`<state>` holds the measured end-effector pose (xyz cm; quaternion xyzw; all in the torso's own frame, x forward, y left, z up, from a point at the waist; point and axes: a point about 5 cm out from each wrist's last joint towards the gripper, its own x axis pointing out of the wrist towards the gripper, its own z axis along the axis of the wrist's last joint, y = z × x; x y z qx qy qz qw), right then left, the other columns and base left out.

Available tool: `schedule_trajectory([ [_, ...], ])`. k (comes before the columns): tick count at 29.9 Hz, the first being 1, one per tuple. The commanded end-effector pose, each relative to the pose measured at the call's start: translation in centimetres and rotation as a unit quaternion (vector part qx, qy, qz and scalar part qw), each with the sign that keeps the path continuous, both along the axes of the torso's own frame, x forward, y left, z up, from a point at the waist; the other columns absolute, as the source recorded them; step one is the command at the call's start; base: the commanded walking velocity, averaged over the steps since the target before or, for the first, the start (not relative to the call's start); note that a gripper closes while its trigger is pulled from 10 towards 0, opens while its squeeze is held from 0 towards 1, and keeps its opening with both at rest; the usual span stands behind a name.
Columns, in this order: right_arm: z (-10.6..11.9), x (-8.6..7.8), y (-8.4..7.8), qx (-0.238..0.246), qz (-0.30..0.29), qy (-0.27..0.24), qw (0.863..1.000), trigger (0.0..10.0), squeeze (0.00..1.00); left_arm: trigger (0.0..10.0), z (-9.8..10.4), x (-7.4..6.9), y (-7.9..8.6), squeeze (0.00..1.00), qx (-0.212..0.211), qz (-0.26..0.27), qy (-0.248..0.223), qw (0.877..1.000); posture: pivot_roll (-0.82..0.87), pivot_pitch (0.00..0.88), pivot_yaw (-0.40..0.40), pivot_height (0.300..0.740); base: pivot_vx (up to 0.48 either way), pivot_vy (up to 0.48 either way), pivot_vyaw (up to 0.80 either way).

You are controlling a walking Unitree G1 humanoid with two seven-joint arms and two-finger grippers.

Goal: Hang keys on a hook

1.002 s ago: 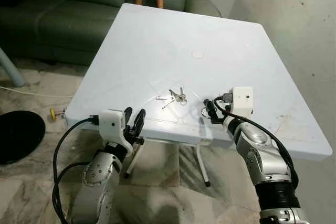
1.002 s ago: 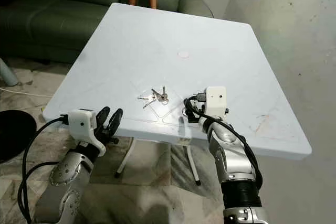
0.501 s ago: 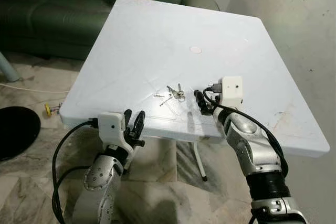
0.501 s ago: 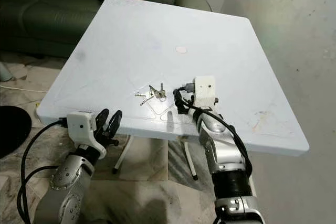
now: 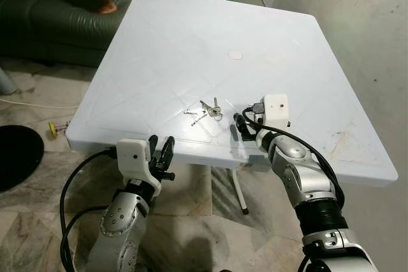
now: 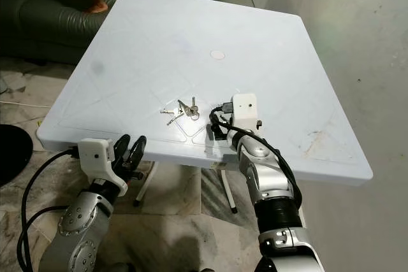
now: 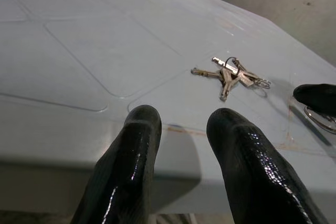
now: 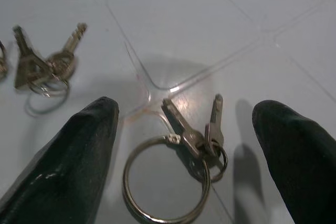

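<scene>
On the white table (image 5: 191,42) a bunch of keys (image 5: 207,109) lies near the front edge; just beside it the right gripper (image 8: 189,145) hovers, jaws wide, over a ringed key set (image 8: 184,166) lying flat; the left gripper (image 5: 160,155) is at that edge, jaws narrowly parted, empty.

The silver right arm reaches forward with its elbow bent, and its black two-fingered right hand (image 8: 186,145) is spread wide (fingertips pointing down). The silver left arm sits lower, its black left hand (image 5: 160,153) raised with fingers slightly parted.
</scene>
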<state>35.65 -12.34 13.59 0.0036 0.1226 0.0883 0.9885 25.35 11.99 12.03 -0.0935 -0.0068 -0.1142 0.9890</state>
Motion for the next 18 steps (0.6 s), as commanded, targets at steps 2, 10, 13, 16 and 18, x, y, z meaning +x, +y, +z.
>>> schedule_trajectory([
  [2,-0.66,-0.19,-1.06,-0.01,-0.014,0.012,1.0,10.0,0.0,10.0,-0.04,-0.51,-0.51,0.0,0.002,-0.004,0.005,1.0,0.17,0.171,-0.177,0.736,0.0,0.0,0.0],
  [10,-1.01,-0.37,-1.61,-0.023,-0.014,0.02,0.999,0.0,0.0,10.0,-0.01,-0.56,-0.49,0.0,0.001,-0.002,0.007,1.0,0.16,0.186,-0.179,0.736,0.0,0.0,0.0],
  [13,-1.08,-0.38,-1.7,-0.023,-0.013,0.024,0.999,0.0,0.0,10.0,-0.03,-0.53,-0.5,0.0,0.001,-0.002,0.008,1.0,0.16,0.186,-0.179,0.736,0.0,0.0,0.0],
  [16,-1.33,-0.46,-1.89,-0.018,-0.014,0.034,0.999,0.0,0.0,10.0,0.0,-0.55,-0.48,0.0,0.0,0.0,0.009,1.0,0.16,0.195,-0.179,0.736,0.0,0.0,0.0],
  [18,-1.37,-0.48,-1.94,-0.018,-0.014,0.035,0.999,0.0,0.0,10.0,-0.01,-0.58,-0.49,0.0,0.0,0.0,0.009,1.0,0.16,0.197,-0.18,0.736,0.0,0.0,0.0],
])
